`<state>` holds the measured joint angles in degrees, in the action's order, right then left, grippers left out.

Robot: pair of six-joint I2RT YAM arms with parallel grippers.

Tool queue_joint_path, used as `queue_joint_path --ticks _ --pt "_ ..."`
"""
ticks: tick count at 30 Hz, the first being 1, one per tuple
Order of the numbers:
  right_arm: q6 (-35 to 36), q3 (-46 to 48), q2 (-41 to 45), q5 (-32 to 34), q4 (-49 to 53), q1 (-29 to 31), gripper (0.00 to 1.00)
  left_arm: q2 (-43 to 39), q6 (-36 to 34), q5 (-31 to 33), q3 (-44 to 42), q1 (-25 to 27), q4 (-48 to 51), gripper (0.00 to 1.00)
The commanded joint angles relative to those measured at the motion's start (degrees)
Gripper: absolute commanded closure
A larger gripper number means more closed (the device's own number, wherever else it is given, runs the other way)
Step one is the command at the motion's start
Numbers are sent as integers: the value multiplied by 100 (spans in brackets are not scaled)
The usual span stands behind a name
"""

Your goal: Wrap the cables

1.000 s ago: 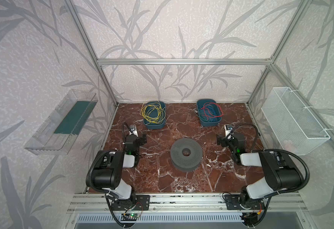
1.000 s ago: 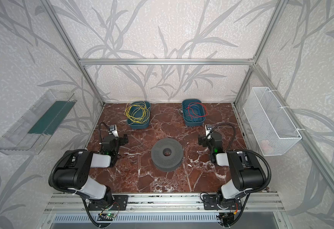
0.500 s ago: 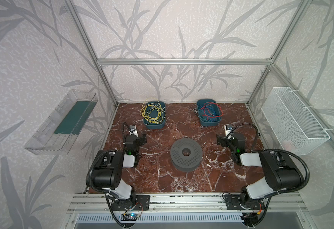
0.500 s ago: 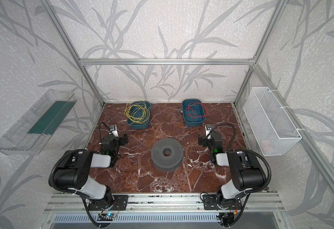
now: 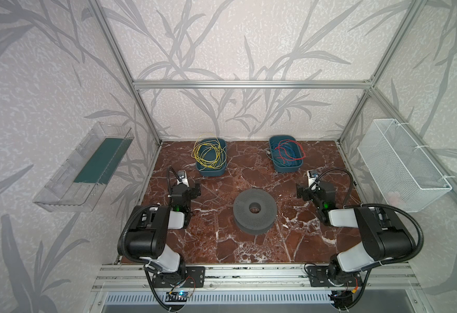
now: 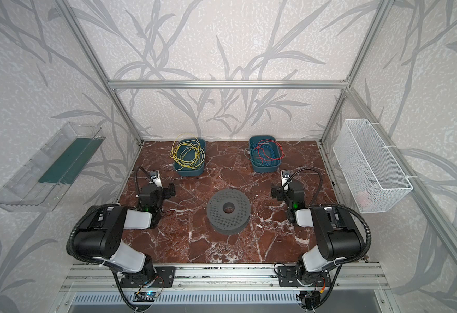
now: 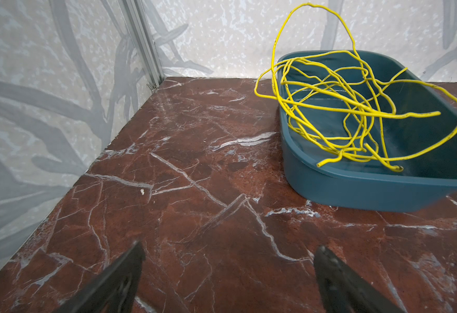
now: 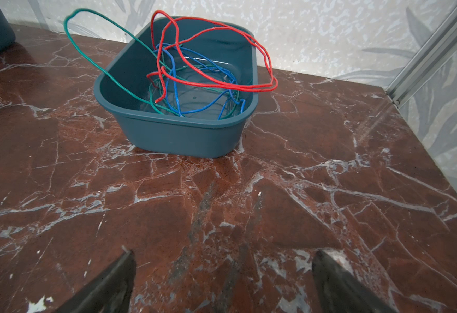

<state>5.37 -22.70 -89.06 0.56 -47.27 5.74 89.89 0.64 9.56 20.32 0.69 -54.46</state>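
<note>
Nothing has moved since the earlier frames: both arms stay folded by the left and right edges of the bench [image 5: 221,244]. The yellow cables [image 5: 208,153] lie in loose loops in a teal tub [image 5: 211,172] at the back edge, left of the middle, with some loops rising over its rim. The left gripper [image 7: 228,249] has its jaws wide and holds nothing. The right gripper [image 8: 224,254] is the same. A grey spool [image 5: 254,214] sits at the bench centre.

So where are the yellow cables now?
In both top views the thin yellow insulated cables lie looped in the left dark teal plastic tub at the back of the red marble table, ahead of the open left pincer.
</note>
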Motion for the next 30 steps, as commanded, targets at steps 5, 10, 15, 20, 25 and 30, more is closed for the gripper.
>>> queue_joint_path --ticks 5,10,15,20,25,30 --pt "-85 -90 75 67 -7 6 1 24 249 671 74 -33 -147 1" --pt "-41 -88 90 15 -10 15 1 -28 247 903 106 15 -89 1" --pt "-6 -281 574 133 527 49 1 -1247 260 1005 392 45 1457 1" --pt "1 -1052 1214 483 2228 304 1 -2905 391 699 715 79 2543 1" --pt "-1326 -2474 1671 839 4565 515 1 -4040 1884 696 1857 79 4524 1" --pt "-3147 -3094 1742 1225 5769 105 1 -5226 3915 552 2314 0 6447 1"
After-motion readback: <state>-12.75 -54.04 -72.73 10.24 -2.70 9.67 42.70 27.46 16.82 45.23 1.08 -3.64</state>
